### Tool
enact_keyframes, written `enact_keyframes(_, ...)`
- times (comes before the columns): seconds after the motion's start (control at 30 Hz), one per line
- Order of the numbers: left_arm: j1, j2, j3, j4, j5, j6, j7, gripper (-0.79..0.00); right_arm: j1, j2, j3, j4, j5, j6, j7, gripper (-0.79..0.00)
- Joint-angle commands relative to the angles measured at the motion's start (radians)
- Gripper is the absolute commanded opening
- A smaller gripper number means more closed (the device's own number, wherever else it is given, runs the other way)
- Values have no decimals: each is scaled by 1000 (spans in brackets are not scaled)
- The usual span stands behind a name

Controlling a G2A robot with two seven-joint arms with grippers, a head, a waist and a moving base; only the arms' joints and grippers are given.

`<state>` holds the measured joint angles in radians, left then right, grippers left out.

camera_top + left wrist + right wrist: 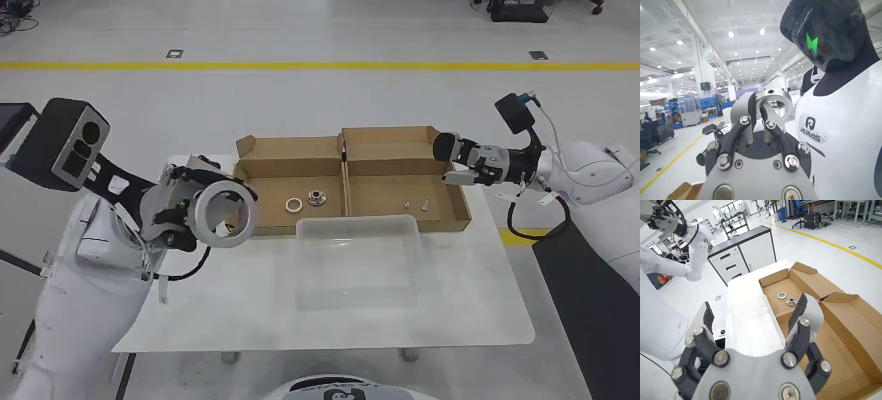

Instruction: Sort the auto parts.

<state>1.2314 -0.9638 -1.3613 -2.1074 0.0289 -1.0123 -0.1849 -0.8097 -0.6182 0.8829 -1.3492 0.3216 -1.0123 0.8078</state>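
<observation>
My left gripper is shut on the wall of a large silver metal ring, one finger inside its bore and one outside. In the top view that ring is held raised above the table's left part, beside the left cardboard box. Inside this box lie a small flat ring and a flanged bushing, seen also as the flat ring and bushing. My right gripper is open and empty, hovering over the right box, which holds two small screws.
A clear plastic tray sits on the white table in front of the two boxes. A grey drawer cabinet stands on the floor beyond the table's far left end.
</observation>
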Motion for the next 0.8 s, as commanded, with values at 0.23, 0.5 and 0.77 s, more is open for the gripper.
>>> enact_keyframes(0.23,4,-1,0,-2,-1,10,1,-785,0,0,0,0,0,0,0,0)
enact_keyframes(0.5,62,-15,-13,-45,-46,0,100,-785,0,0,0,0,0,0,0,0)
enact_keyframes(0.77,111,-30,-27,-86,-93,0,166,-785,0,0,0,0,0,0,0,0)
